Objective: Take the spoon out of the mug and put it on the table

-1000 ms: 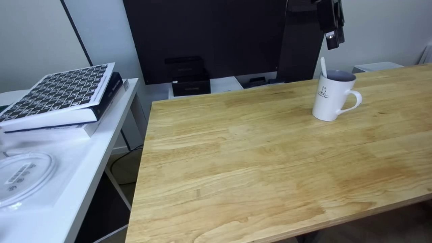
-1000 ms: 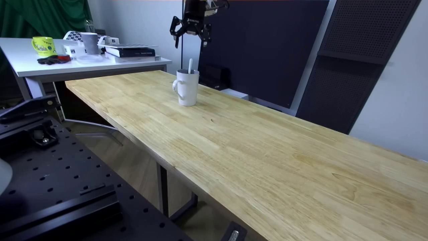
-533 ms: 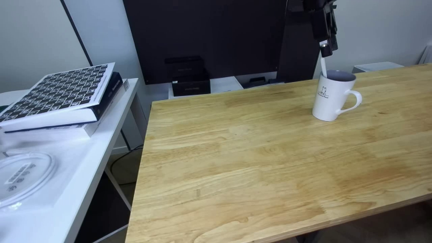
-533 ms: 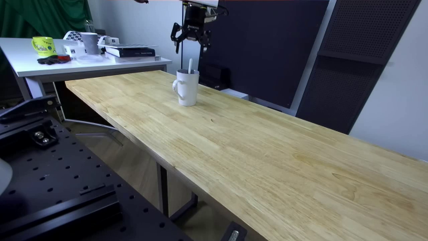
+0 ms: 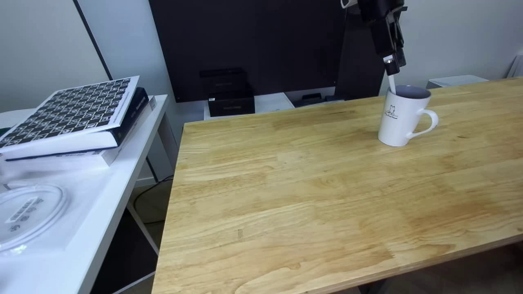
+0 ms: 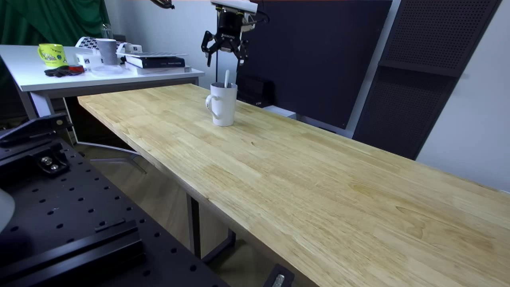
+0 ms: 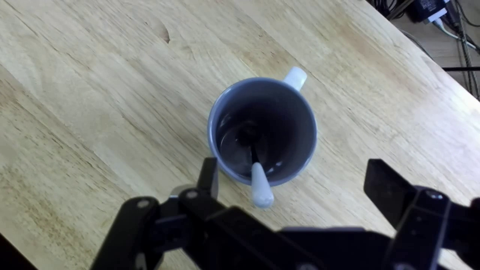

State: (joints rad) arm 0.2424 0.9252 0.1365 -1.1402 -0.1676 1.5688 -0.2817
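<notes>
The white mug stands upright on the wooden table (image 5: 310, 196), seen in both exterior views (image 5: 402, 118) (image 6: 225, 105) and from above in the wrist view (image 7: 296, 123). The spoon leans in the mug with its pale handle (image 5: 392, 84) sticking out above the rim. In the wrist view the handle (image 7: 261, 185) crosses the near rim, and its dark lower part goes down inside. My gripper (image 7: 292, 168) is open and empty, pointing down just above the handle end. The handle shows between the fingers, closer to the left finger. In an exterior view the fingertips (image 6: 225, 62) are slightly above the spoon's top.
A white side table (image 6: 40, 81) holds books (image 5: 77, 114), a yellow-green mug (image 6: 53, 55) and a grey cup (image 6: 107, 52). A dark panel (image 5: 261, 45) stands behind the wooden table. A black perforated surface (image 6: 79, 223) lies beside the table's edge.
My gripper has come down towards the spoon handle, drifting slightly left in both exterior views. It stays open. The mug and spoon have not moved.
</notes>
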